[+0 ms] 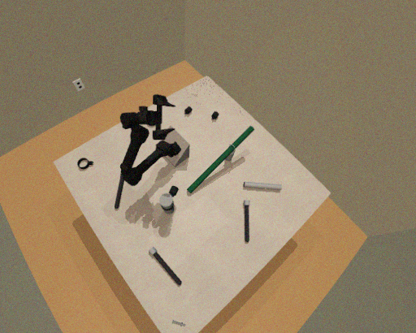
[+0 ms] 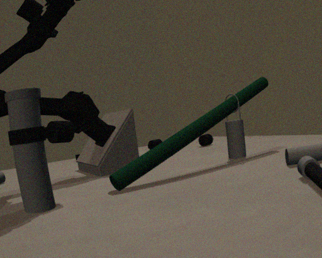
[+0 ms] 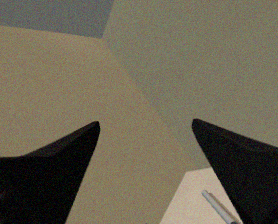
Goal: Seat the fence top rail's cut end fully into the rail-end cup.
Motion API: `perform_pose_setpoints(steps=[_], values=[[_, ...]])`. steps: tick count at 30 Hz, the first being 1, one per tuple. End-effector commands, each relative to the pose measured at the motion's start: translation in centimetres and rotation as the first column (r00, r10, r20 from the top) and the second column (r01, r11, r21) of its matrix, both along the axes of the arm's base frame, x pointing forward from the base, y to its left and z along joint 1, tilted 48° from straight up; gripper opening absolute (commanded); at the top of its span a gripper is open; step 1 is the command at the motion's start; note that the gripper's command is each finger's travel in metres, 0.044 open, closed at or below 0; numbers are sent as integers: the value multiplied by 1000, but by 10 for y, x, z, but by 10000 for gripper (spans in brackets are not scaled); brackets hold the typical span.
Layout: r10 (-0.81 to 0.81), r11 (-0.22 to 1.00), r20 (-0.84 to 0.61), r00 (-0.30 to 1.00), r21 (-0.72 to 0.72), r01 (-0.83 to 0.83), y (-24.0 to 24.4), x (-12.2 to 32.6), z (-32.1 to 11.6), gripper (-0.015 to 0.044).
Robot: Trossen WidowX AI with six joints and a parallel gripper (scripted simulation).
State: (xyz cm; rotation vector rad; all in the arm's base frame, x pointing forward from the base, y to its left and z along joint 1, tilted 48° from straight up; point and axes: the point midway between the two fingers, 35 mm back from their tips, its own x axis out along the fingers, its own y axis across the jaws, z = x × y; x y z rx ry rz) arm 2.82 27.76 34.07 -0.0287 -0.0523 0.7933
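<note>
At four to five o'clock from the gripper [image 1: 175, 118] [image 2: 47, 9] [image 3: 146, 125] in the top view, the green rail [image 1: 211, 169] [image 2: 188, 133] lies, its long axis from half past one to half past seven; the fingers stand widely spread, pinching nothing. Its low end is outside the cup [image 1: 174, 190] [image 2: 60, 131].

Over on the desk [image 1: 227, 244] [image 2: 188, 220], the long green rail [image 1: 211, 167] [image 2: 179, 141] slants through the wire loop cap [image 2: 239, 111] atop a short grey post [image 2: 236, 138], its lower end down near the surface, apart from the black cup [image 1: 174, 190] [image 2: 60, 131]. That cup sticks out sideways from the black brace band [image 2: 26, 135], which wraps the thick, upright grey post [image 1: 166, 201] [image 2: 31, 176] below its cap [image 2: 22, 94].
</note>
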Motion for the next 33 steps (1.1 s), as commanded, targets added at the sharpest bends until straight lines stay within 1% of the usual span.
perform_pose_setpoints(steps=[1,8,15,20,24,32,33], values=[[-132,971,-38,991,-208,121,30,42,-53,440],[-277,890,-74,958,-397,226,28,84,-104,440],[-476,726,-93,874,-603,331,3,125,-155,440],[-622,573,-80,779,-725,383,-26,147,-183,440],[-733,429,-49,678,-807,406,-55,161,-199,440],[-903,98,81,421,-917,388,-119,176,-215,440],[-910,77,92,404,-920,383,-122,177,-216,440]])
